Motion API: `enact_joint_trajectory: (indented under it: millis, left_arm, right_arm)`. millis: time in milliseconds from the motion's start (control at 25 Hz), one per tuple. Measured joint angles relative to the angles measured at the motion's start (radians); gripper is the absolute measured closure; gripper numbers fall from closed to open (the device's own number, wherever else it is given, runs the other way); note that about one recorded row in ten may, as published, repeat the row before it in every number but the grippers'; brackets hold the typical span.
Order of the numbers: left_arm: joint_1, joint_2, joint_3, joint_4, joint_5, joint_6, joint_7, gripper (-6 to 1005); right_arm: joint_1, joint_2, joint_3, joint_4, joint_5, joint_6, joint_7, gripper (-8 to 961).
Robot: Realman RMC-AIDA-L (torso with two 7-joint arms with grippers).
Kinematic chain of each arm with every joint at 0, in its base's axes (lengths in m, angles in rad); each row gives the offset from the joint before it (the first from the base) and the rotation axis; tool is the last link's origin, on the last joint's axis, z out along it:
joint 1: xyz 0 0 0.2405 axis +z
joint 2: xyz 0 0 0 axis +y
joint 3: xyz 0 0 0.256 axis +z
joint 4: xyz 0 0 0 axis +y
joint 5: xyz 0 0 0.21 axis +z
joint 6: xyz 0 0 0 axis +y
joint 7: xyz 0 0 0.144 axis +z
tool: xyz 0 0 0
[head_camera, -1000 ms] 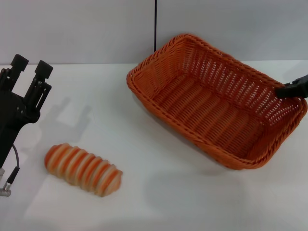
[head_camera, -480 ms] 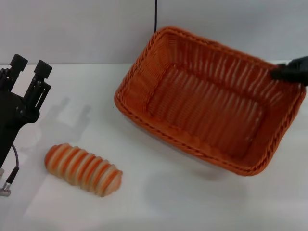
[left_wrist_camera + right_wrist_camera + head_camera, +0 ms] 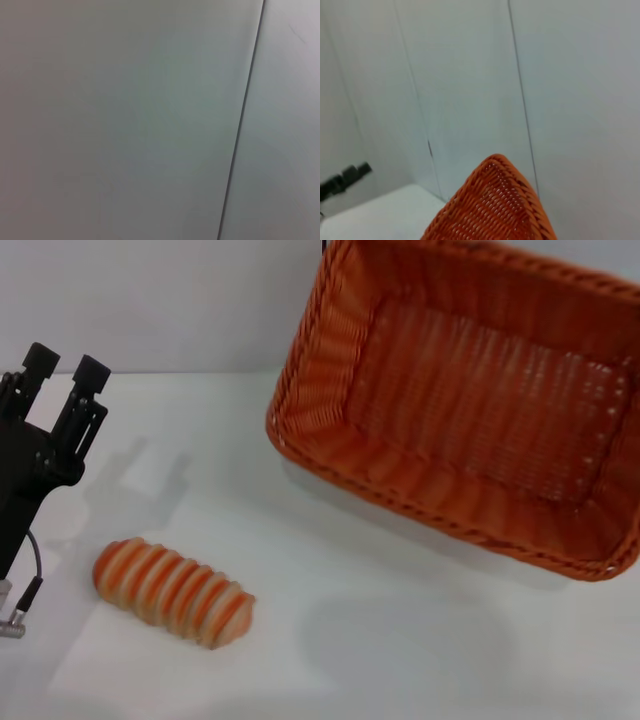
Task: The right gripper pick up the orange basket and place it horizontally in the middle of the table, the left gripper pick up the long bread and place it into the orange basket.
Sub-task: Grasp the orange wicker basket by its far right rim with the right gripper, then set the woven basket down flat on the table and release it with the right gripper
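— At three o'clock from the left gripper (image 3: 62,365), what do I log?
— Orange basket (image 3: 460,400) raised off the table (image 3: 400,640) and tilted, its inside facing me. Right gripper is out of my view.
— Left side?
— Fingers spread apart, holding nothing. Long bread (image 3: 172,592) lies at its five o'clock.

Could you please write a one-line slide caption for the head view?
Large orange wicker basket tilted up above the white table, striped oblong toy loaf lying near the black left gripper, fingers open.
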Motion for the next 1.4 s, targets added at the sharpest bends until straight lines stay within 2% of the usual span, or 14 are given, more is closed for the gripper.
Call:
enact_joint_trajectory:
  millis: [40,160,200,240,400,520,640,800,1200,1400]
  left_arm:
    - [-0.003,0.0,0.0,0.0,0.0,-0.002,0.0,336]
    - [-0.007,0.0,0.0,0.0,-0.001,-0.009,0.0,336]
    - [-0.009,0.0,0.0,0.0,-0.001,-0.012,0.0,336]
    - [-0.011,0.0,0.0,0.0,-0.001,-0.013,0.0,336]
    - [-0.014,-0.001,0.0,-0.001,-0.001,-0.013,0.0,335]
    - [-0.015,-0.001,0.001,-0.002,-0.001,-0.014,0.0,335]
    - [-0.015,-0.002,0.001,-0.002,-0.001,-0.013,0.0,335]
    - [-0.014,-0.002,0.001,-0.012,0.003,-0.009,0.0,334]
    - [-0.015,-0.002,0.001,-0.026,0.003,-0.019,0.006,333]
    - [-0.022,0.0,0.0,-0.025,0.0,-0.029,0.007,333]
  right_arm:
    - [0.0,0.0,0.0,0.0,0.0,0.0,0.0,806]
    - [-0.011,-0.032,-0.008,0.006,0.045,0.044,-0.002,806]
    - [-0.016,-0.05,-0.03,0.0,0.053,0.058,-0.002,806]
    - [-0.016,-0.05,-0.03,0.0,0.053,0.058,-0.002,806]
    - [-0.023,-0.088,-0.131,-0.005,0.056,0.06,-0.006,806]
    - [-0.02,-0.093,-0.165,0.007,0.056,0.06,-0.019,806]
    - [-0.013,-0.089,-0.218,0.029,0.057,0.06,-0.04,805]
    - [-0.007,-0.067,-0.299,0.063,0.057,0.06,-0.084,806]
    - [0.063,-0.057,-0.35,0.242,0.035,0.055,-0.198,806]
    - [0.126,-0.029,-0.344,0.311,-0.064,0.033,-0.257,806]
